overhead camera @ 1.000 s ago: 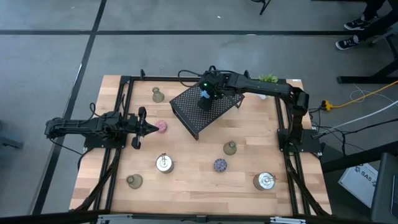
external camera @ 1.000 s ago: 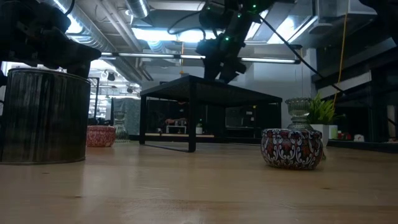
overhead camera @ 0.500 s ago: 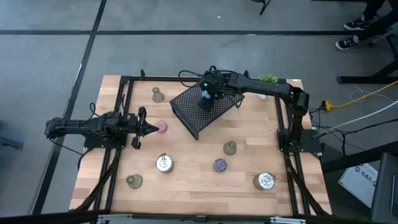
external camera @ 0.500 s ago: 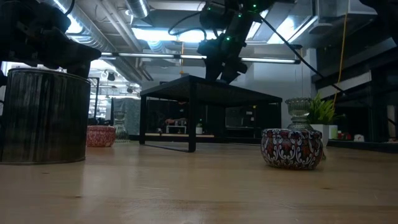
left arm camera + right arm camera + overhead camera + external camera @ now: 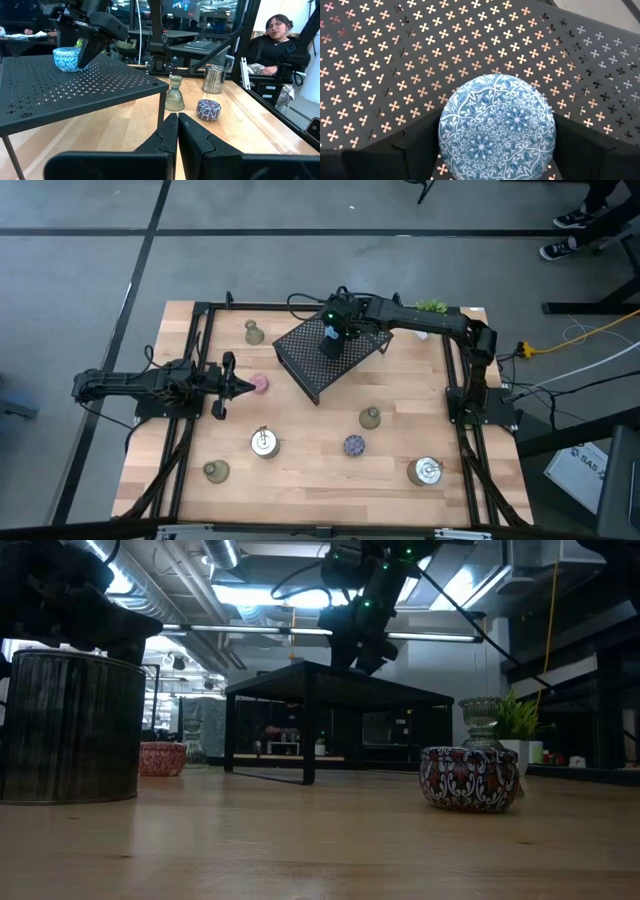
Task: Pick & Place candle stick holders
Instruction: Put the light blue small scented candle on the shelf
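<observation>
Blue holder (image 5: 496, 126) between open right claw (image 5: 495, 150)

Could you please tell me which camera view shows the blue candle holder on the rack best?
The right wrist view: the blue holder fills it. The left wrist view shows its side; the high view shows only part of it, and the low view hides it.

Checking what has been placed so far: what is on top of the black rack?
One blue patterned holder sits on the black rack, between the open fingers of the right gripper. In the high view that gripper covers part of the holder. The rest of the rack top looks bare.
</observation>
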{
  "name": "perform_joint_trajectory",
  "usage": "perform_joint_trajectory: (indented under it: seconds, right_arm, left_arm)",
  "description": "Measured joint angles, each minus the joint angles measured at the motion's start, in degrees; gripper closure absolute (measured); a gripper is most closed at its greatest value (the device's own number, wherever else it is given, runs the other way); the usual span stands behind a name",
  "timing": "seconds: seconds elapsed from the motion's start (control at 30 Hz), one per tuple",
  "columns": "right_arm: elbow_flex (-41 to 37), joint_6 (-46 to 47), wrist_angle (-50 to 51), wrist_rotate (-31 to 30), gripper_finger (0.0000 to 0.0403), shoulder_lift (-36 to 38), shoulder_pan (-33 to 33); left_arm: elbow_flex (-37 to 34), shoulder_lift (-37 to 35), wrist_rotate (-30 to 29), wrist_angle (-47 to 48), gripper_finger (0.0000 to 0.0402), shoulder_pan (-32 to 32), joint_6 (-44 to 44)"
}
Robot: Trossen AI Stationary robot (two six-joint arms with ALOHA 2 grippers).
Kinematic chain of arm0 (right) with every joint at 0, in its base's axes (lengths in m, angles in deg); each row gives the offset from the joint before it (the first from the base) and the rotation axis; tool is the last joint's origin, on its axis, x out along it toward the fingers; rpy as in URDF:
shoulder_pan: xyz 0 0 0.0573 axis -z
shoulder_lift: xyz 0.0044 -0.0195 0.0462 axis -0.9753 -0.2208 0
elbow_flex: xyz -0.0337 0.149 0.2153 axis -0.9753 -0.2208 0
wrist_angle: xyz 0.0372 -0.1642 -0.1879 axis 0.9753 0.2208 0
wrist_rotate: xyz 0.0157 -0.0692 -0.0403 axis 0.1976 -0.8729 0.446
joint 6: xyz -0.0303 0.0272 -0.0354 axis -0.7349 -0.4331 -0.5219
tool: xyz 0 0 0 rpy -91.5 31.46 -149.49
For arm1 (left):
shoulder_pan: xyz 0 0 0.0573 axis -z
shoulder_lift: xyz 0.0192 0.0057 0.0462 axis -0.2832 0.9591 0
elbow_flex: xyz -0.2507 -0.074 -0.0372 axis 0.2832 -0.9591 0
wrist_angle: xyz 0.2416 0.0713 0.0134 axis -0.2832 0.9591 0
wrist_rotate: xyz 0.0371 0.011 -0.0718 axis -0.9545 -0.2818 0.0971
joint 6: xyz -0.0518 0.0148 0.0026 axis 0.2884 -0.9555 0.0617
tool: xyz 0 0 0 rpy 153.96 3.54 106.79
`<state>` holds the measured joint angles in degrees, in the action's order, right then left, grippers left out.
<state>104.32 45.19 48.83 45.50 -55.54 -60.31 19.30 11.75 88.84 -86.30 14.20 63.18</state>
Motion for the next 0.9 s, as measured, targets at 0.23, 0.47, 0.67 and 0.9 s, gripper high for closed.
perform_joint_trajectory:
  seconds: [0.23, 0.47, 0.67, 0.9]
  right_arm:
    - [-0.1, 0.0, -0.5, 0.1, 0.0078, -0.1, 0.1]
    - [-0.1, 0.0, -1.2, 0.1, 0.006, -0.1, 0.0]
    - [-0.1, 0.0, -1.4, 0.1, 0.0026, -0.1, 0.0]
    - [-0.1, -1.6, -1.8, 0.1, 0.0018, 1.2, 0.0]
  left_arm:
    - [0.0, 0.0, 0.0, 0.0, 0.0395, 0.0, 0.0]
    - [0.0, 0.0, 0.0, 0.0, 0.0395, 0.0, 0.0]
    - [0.0, 0.0, 0.0, 0.0, 0.0393, 0.0, 0.0]
    - [0.0, 0.0, 0.0, 0.0, 0.0395, 0.0, 0.0]
